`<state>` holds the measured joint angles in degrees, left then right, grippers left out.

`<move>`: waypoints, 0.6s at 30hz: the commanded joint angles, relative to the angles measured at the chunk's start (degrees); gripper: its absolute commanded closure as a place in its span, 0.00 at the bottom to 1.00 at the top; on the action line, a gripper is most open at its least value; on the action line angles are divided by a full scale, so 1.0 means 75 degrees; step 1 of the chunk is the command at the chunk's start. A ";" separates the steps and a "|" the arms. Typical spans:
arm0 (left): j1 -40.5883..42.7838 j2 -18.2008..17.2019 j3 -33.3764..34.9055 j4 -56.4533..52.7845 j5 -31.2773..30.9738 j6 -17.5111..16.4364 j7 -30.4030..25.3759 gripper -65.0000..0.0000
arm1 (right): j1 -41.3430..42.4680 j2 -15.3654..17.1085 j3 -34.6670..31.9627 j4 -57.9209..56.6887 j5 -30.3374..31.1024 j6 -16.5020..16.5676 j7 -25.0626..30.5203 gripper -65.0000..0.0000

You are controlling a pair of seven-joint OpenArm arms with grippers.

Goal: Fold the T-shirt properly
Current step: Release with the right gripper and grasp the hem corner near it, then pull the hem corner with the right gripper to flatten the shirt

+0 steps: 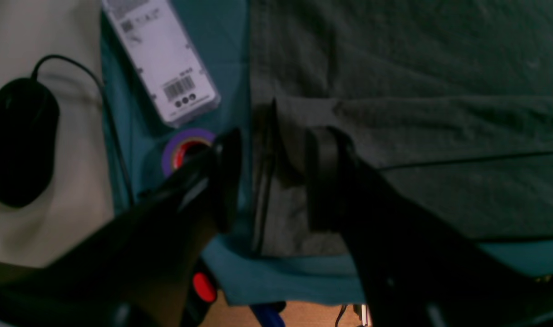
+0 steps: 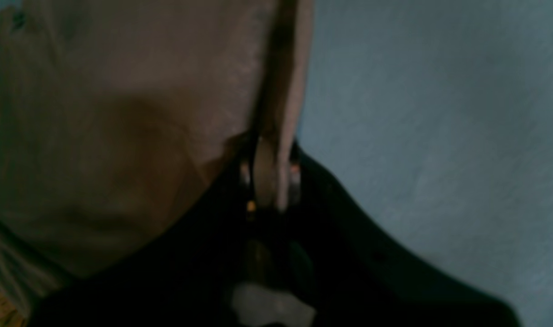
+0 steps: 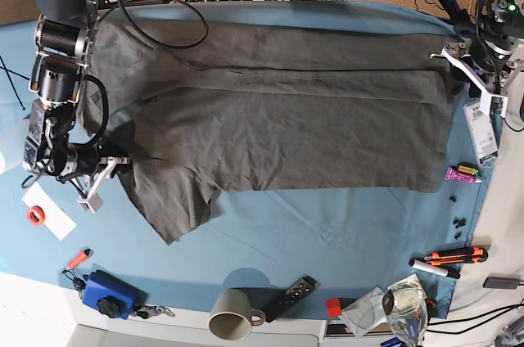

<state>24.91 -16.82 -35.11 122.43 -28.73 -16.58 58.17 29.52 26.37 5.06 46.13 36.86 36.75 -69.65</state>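
The dark grey T-shirt (image 3: 278, 126) lies spread flat across the blue table cloth (image 3: 327, 232), with one sleeve hanging toward the front left. In the base view my right gripper (image 3: 106, 168) sits at that sleeve's left edge. In the right wrist view that gripper (image 2: 269, 179) is shut on a thin fold of the T-shirt (image 2: 99, 113). My left gripper (image 3: 453, 59) is at the shirt's far right edge. There its fingers (image 1: 226, 177) stand open, well above the T-shirt (image 1: 417, 91), with nothing between them.
Beside the left gripper lie a white labelled box (image 1: 163, 59), a purple tape roll (image 1: 188, 150) and a black mouse (image 1: 17, 136). Along the front edge sit a mug (image 3: 232, 322), a remote (image 3: 295, 294), a blue tool (image 3: 106, 294), markers (image 3: 449, 259) and a glass (image 3: 405, 306).
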 commanded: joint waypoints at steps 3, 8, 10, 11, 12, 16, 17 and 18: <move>-0.0023 -0.0085 -0.0055 0.0146 -0.0052 0.0000 -0.0169 0.64 | -0.0236 0.0364 -0.0012 0.0405 0.0256 0.0233 -0.0635 1.00; -0.0023 -0.0082 -0.0055 0.0146 -0.0055 0.0000 -0.0291 0.64 | -0.1329 0.0769 -0.0012 0.1982 0.1102 0.0335 -0.0863 1.00; -0.0023 -0.0082 -0.0055 0.0146 -0.0055 0.0000 -0.0309 0.64 | -0.1836 0.0889 -0.0009 0.2748 0.1279 0.0329 -0.0863 1.00; -0.0020 -0.0082 -0.0055 0.0146 -0.0052 0.0000 -0.0306 0.64 | -0.2084 0.0924 -0.0009 0.3153 0.1288 0.0329 -0.0868 1.00; -0.0020 -0.0076 -0.0055 0.0146 -0.0052 0.0000 -0.0309 0.64 | -0.2311 0.0933 0.0035 0.3541 0.1285 0.0329 -0.0886 1.00; -0.0020 0.0050 -0.0055 0.0146 -0.0052 0.0000 -0.0309 0.64 | -0.3188 0.0903 0.0443 0.5036 0.1311 0.0329 -0.0895 1.00; -0.0020 0.0099 -0.0055 0.0146 -0.0052 0.0003 -0.0309 0.64 | -0.3375 0.0903 0.0568 0.5374 0.1309 0.0329 -0.0901 1.00; -0.0020 0.0146 -0.0055 0.0146 -0.0055 0.0000 -0.0309 0.64 | -0.3547 0.0903 0.0705 0.5692 0.1309 0.0329 -0.0898 1.00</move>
<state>24.91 -15.05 -35.27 122.43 -28.75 -16.58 56.93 1.85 31.75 9.69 88.07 45.93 39.00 -77.25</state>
